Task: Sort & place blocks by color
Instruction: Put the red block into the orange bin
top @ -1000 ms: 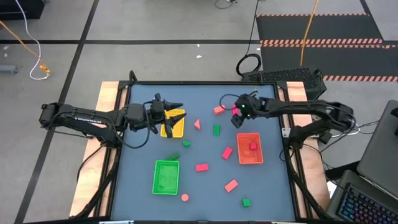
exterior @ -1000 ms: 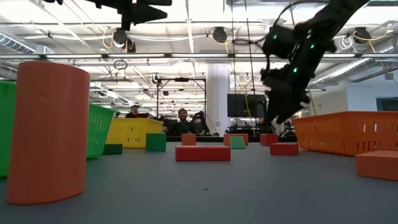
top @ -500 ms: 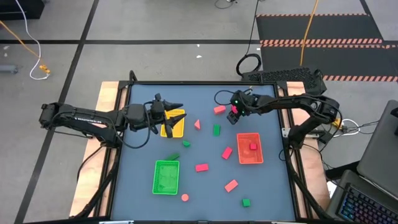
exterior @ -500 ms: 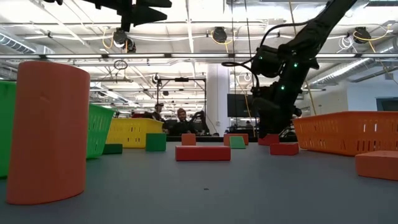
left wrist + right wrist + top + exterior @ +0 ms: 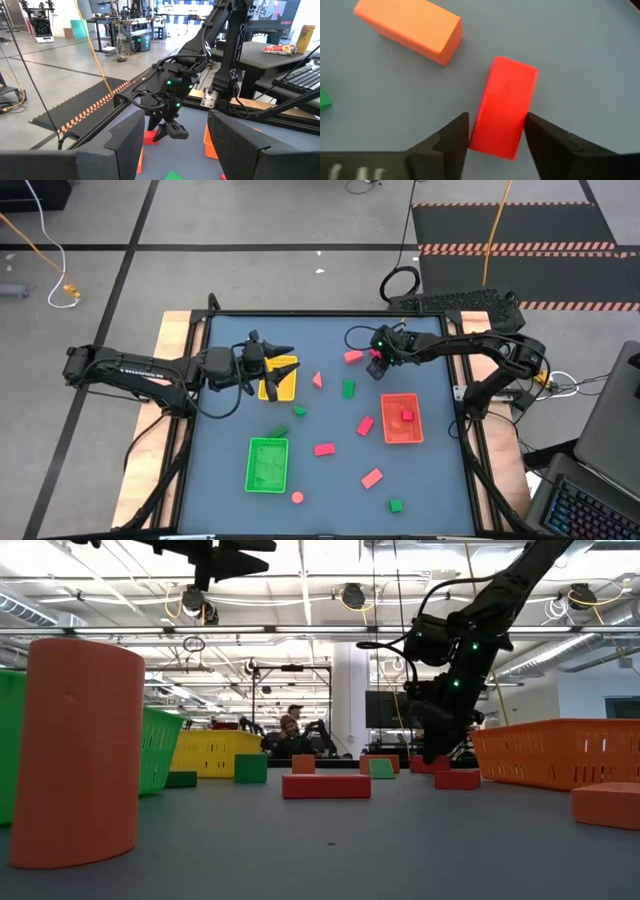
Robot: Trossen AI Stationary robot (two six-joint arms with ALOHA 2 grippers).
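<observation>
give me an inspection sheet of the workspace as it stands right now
Surface: dark blue table top, wooden side rails.
Job's things: red block between right hand's fingers; salmon block beside it; red, salmon and green blocks scattered; yellow tray, green tray, red tray holding one red block.
Clutter: nothing seen.
Grippers: right hand on red block; left hand open above yellow tray.
Cables: orange cable on floor.
Surroundings: keyboard, laptop, people behind.

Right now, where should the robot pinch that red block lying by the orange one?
Best across its two long sides, coming straight down from above. The red block lies flat on the table, long and narrow, and the right gripper already has a finger on each long side. The orange block sits apart, so it shouldn't get in the way.
</observation>
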